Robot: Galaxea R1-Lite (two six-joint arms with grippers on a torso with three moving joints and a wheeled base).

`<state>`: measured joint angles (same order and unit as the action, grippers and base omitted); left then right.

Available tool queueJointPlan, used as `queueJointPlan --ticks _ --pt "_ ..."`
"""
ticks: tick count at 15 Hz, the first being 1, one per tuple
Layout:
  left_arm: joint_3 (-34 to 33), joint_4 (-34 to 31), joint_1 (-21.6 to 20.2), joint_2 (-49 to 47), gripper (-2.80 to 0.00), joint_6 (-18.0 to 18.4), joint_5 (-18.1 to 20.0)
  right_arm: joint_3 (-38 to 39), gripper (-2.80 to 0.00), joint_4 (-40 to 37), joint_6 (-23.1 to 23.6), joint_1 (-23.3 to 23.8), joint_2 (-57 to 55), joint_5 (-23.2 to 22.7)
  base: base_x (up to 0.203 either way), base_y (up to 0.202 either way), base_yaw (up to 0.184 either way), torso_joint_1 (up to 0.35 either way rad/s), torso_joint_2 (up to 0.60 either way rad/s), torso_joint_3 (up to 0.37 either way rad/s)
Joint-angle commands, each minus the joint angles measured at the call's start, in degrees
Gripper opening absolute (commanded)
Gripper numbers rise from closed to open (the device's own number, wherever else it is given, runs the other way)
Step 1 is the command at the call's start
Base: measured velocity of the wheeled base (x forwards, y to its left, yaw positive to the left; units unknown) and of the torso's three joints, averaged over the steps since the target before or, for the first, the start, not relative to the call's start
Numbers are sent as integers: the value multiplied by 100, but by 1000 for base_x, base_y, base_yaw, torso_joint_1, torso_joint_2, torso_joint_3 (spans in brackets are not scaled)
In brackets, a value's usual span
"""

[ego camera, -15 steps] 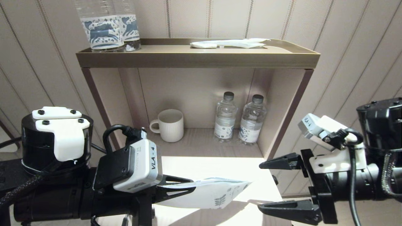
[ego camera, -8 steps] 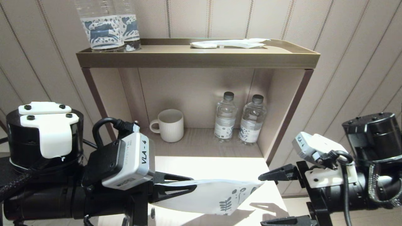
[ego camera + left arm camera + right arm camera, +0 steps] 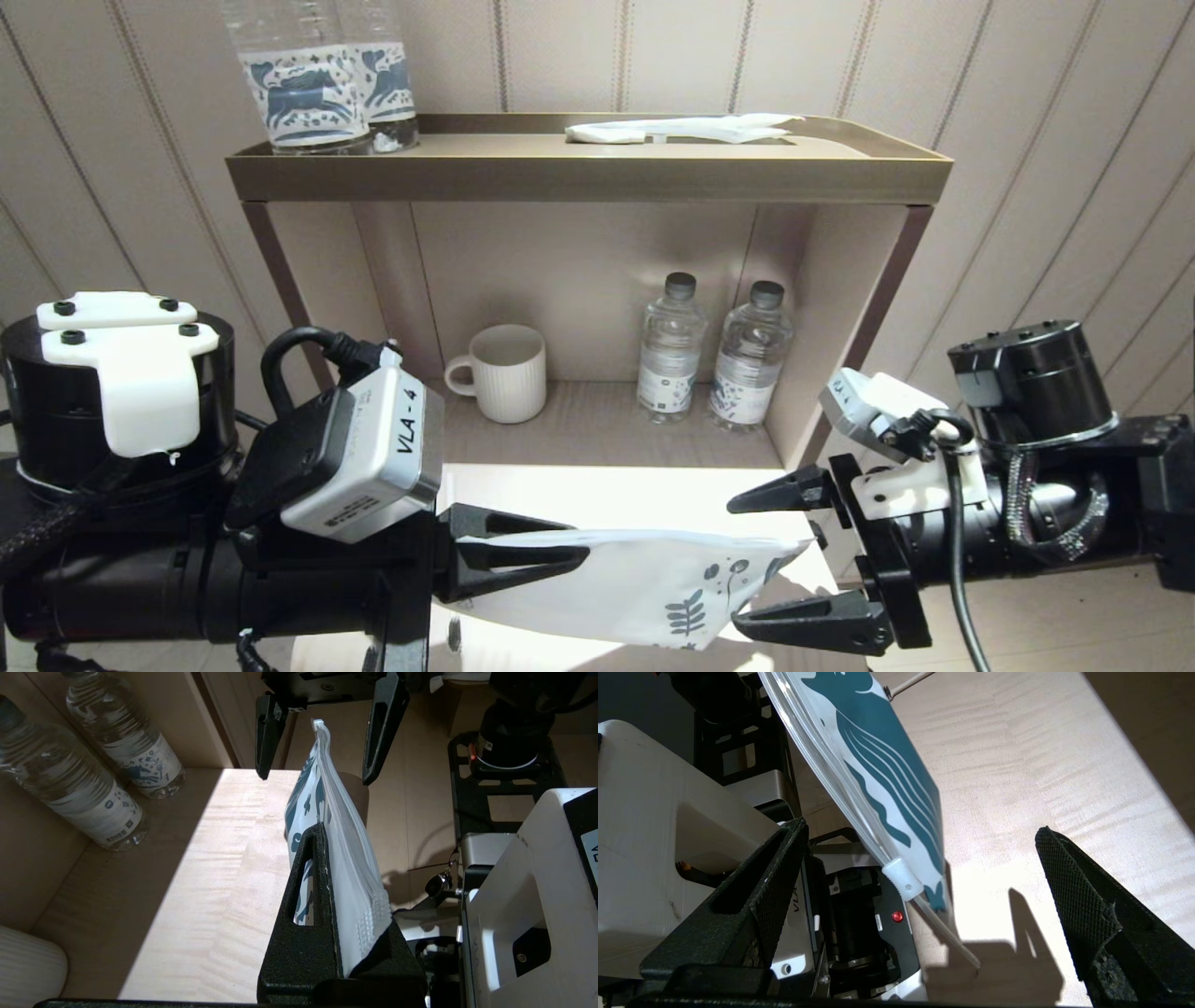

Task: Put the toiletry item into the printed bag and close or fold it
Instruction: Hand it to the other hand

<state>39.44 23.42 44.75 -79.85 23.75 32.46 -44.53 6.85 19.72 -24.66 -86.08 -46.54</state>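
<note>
Our left gripper (image 3: 560, 551) pinches the flat white leaf-printed plastic bag (image 3: 653, 583) above the pale wooden tabletop (image 3: 597, 495); its free end reaches between our right gripper (image 3: 747, 565) fingers, spread wide apart.

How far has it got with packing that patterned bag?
Done: the printed bag is lifted off the table, pinched in the left claw. In hand: the right claw is open around the bag's free end with the slider. Left: opening the bag. Whether anything is inside, I can't tell.
</note>
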Motion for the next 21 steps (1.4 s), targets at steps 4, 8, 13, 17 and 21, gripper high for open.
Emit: queueJointPlan --ticks 4,8,13,17,21 --pt "3 14 -2 -22 -280 7 32 37 -280 18 40 32 -76 -21 0 0 0 0 0 0" --pt "39 14 -2 -82 -280 16 32 32 -280 0 40 32 -58 -30 0 0 0 0 0 0" --pt "55 31 7 -278 -280 26 76 -154 -280 -26 23 -39 -67 -39 0 0 0 0 0 0" --pt "108 46 74 -469 -280 42 103 -342 -280 -50 6 -134 -144 -32 0 0 0 0 0 0" --pt "250 162 165 -718 -280 50 102 -486 -280 -210 -4 -474 -181 -7 0 0 0 0 0 0"
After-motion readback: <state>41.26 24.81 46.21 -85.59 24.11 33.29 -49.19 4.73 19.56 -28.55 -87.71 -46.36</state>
